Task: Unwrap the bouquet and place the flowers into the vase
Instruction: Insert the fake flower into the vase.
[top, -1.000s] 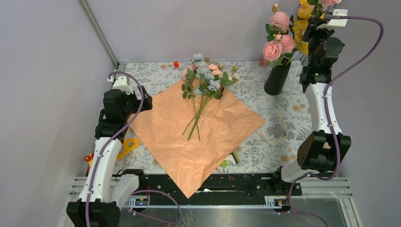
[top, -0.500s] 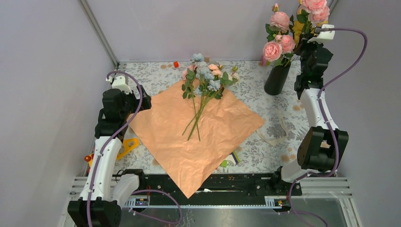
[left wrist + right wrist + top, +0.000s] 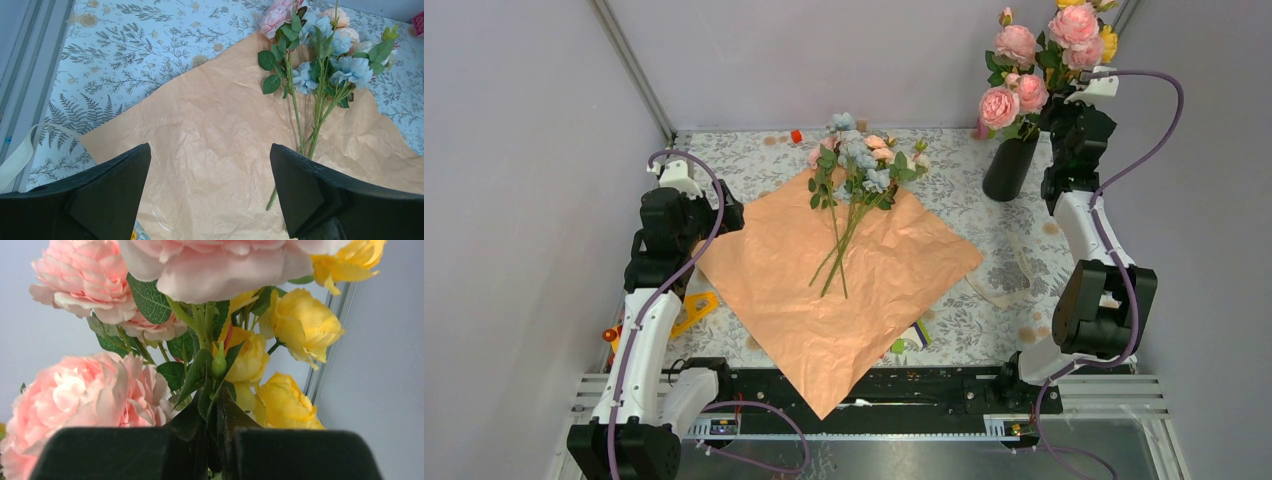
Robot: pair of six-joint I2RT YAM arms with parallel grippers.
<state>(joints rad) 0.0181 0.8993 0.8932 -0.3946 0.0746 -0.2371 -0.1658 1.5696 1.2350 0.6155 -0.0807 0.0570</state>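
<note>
Although the wrapping paper (image 3: 864, 300) already lies spread flat, the job looks about half done: several flowers (image 3: 860, 165) lie on it, ahead and right of the wide-open left claw (image 3: 209, 150), blooms away, stems trailing back toward that claw. The right claw (image 3: 220, 435) clenches a yellow-and-pink sprig (image 3: 295, 325) upright, blooms above its fingers, just beside the black vase (image 3: 1009, 165) holding pink roses (image 3: 1014, 75); whether its stems reach the neck is unclear.

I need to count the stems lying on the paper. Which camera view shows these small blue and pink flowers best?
The left wrist view: the flowers are close, their stems clearly visible on the peach paper. The top external view shows them whole but small; the right wrist view shows none.
</note>
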